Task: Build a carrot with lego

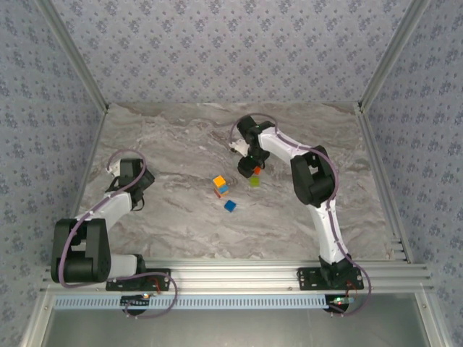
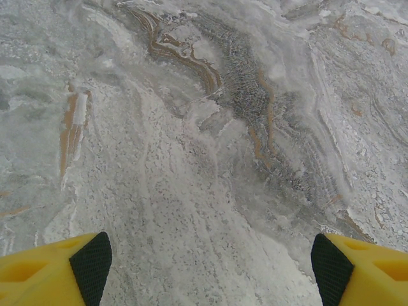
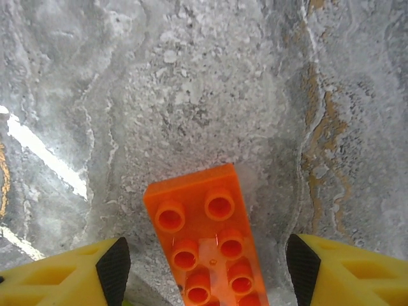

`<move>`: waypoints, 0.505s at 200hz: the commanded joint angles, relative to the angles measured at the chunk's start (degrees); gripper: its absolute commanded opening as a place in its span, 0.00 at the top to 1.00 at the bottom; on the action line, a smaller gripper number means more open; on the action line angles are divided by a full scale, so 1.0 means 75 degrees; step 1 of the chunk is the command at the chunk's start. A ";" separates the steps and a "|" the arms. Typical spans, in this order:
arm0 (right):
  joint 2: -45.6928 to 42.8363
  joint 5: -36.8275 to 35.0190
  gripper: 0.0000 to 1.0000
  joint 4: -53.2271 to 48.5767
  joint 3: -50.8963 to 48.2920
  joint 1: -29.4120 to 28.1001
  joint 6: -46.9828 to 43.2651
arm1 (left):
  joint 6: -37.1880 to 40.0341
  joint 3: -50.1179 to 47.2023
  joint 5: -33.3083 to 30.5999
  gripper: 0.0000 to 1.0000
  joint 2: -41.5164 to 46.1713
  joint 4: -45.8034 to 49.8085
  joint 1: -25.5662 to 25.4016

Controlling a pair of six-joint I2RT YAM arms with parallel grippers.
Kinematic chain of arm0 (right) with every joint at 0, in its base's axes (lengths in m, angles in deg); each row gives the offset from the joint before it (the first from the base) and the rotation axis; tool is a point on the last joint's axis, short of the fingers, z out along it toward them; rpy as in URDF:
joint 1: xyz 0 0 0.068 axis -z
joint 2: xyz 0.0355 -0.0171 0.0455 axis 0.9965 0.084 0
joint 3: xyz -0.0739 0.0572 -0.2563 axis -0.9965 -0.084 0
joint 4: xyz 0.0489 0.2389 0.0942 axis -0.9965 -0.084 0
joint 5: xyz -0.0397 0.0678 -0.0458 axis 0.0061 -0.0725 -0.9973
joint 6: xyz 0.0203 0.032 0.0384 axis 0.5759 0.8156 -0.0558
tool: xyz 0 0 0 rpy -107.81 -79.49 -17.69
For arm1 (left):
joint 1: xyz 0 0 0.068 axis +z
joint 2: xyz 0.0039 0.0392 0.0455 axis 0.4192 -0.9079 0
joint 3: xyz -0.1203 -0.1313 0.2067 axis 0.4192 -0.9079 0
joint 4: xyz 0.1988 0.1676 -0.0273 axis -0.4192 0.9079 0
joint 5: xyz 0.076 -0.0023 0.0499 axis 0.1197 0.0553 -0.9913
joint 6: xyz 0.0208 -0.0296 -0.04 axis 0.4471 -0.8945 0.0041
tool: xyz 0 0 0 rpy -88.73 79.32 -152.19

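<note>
**Around the middle of the desk: bricks gathered, both claws open**

Near the middle of the desk (image 1: 166, 217), the carrot stack (image 1: 220, 186) is standing upright, showing orange on top, blue under it and a little red at the bottom. One blue brick (image 1: 230, 206) is lying near it on the near side, not touching it. A green brick (image 1: 255, 181) is sitting to the right of the stack. An orange brick (image 3: 204, 229) is lying just behind the green one, under the right claw (image 3: 207, 255).

Seen from the right wrist, this orange brick is lying flat with its studs up, between the two fingers (image 3: 113, 271). The right claw is standing open around it. A strip of marble is showing on each side, so the pads are not touching the long edges of the brick.

The left claw (image 2: 210, 261) is hanging over the left part of the desk, its jaws spread wide with only marble between them. A wide stretch of marble is lying between it and the stack.

All bricks are sitting well away from the desk's edges. A metal rail (image 1: 239, 271) is running along the near edge, and patterned walls (image 1: 217, 50) are rising on the other sides.
</note>
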 commanded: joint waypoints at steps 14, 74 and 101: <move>0.0366 0.0131 0.32 -0.0426 0.0290 0.0058 -0.0345 | 0.0131 0.0242 -0.0122 0.16 -0.0099 0.0149 -0.0054; 0.0436 0.0127 0.49 -0.0527 0.0287 0.0083 -0.0416 | 0.0127 0.0247 -0.0118 0.16 -0.0108 0.0161 -0.0056; 0.0411 0.0193 0.56 -0.0533 0.0332 0.0098 -0.0380 | 0.0122 0.0248 -0.0114 0.16 -0.0110 0.0161 -0.0048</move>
